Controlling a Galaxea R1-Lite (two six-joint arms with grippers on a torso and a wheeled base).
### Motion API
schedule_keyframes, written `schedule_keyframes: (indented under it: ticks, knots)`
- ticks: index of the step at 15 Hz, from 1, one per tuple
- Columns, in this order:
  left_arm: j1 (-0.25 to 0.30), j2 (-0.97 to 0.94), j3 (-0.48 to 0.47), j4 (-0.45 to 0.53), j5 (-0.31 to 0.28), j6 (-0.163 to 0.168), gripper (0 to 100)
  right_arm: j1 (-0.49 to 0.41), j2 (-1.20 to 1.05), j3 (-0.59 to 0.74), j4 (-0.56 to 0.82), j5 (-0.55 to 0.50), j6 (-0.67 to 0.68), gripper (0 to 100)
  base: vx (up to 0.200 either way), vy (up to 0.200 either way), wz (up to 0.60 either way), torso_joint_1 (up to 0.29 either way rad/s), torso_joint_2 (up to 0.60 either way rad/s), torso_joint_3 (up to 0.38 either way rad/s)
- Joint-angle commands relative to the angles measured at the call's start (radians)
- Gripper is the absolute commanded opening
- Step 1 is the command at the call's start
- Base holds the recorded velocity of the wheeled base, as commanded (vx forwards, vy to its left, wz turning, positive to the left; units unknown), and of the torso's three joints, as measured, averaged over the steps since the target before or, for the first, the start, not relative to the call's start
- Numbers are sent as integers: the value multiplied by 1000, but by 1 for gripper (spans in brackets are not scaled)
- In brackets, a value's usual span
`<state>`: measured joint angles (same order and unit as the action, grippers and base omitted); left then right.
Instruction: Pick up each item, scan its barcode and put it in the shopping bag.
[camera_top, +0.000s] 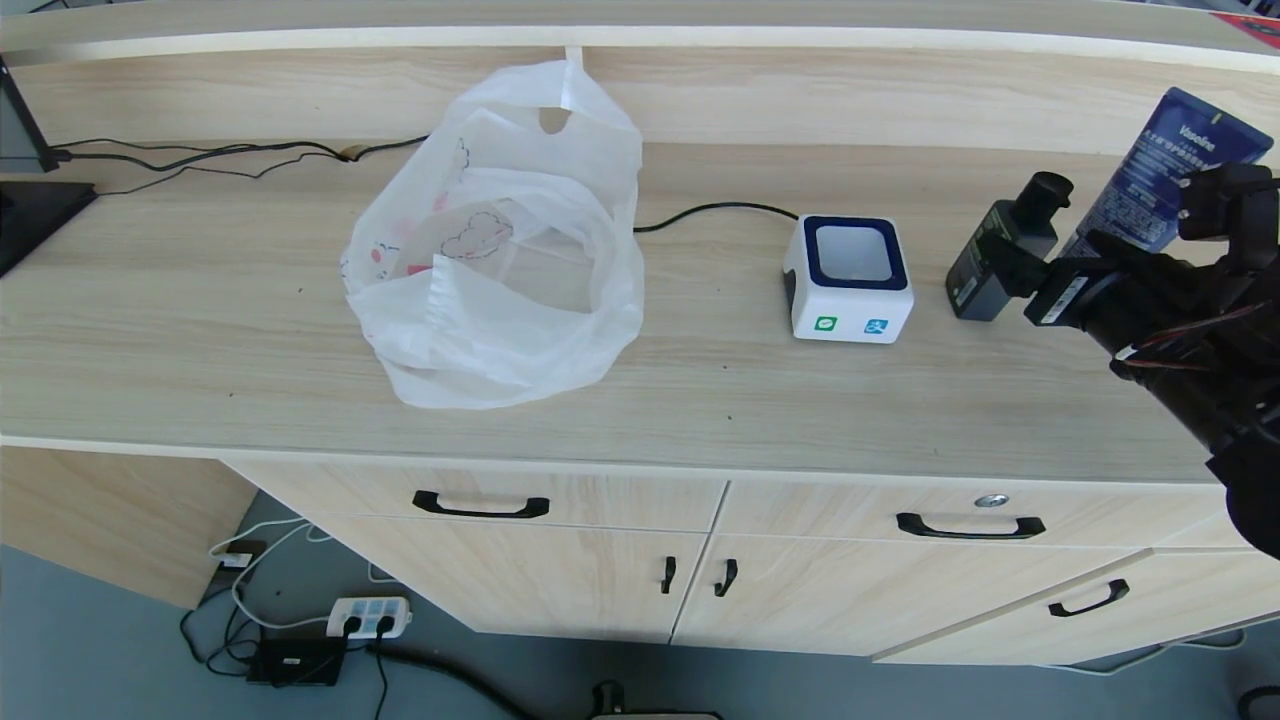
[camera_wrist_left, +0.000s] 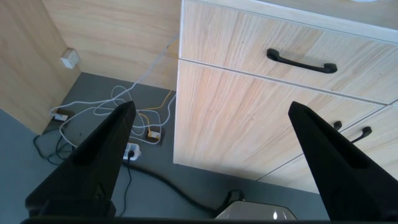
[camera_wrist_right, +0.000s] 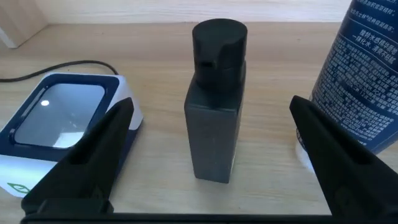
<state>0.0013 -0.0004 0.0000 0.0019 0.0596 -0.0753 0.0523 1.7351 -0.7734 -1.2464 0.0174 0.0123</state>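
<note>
A dark square bottle (camera_top: 995, 262) with a black cap stands on the wooden counter (camera_top: 700, 400), right of the scanner. In the right wrist view the bottle (camera_wrist_right: 214, 134) stands upright, centred in the gap of my open right gripper (camera_wrist_right: 211, 106). From the head view, that gripper (camera_top: 1040, 275) is right beside the bottle. A blue tube (camera_top: 1165, 170) stands behind it, against the back ledge. The white and blue barcode scanner (camera_top: 850, 280) sits mid-counter. An open white shopping bag (camera_top: 500, 260) lies to its left. My left gripper (camera_wrist_left: 210, 106) hangs open and empty beside the cabinet, below the counter.
A black cable (camera_top: 710, 210) runs from the scanner behind the bag. More cables (camera_top: 200, 155) lie at the back left. The cabinet drawers (camera_wrist_left: 273, 106) have black handles. A power strip (camera_top: 370, 615) and wires lie on the floor.
</note>
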Motion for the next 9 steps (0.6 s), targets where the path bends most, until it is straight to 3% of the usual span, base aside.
schedule_keyframes:
  ticks: [1, 9]
  knots:
    - [0, 0, 0, 0, 0, -1, 100, -2, 70, -10, -47, -1, 11, 100, 0, 0, 0, 0, 0, 0]
    - [0, 0, 0, 1, 0, 0, 100, 0, 222, -173, -76, -4, 57, 100, 0, 0, 0, 0, 0, 0]
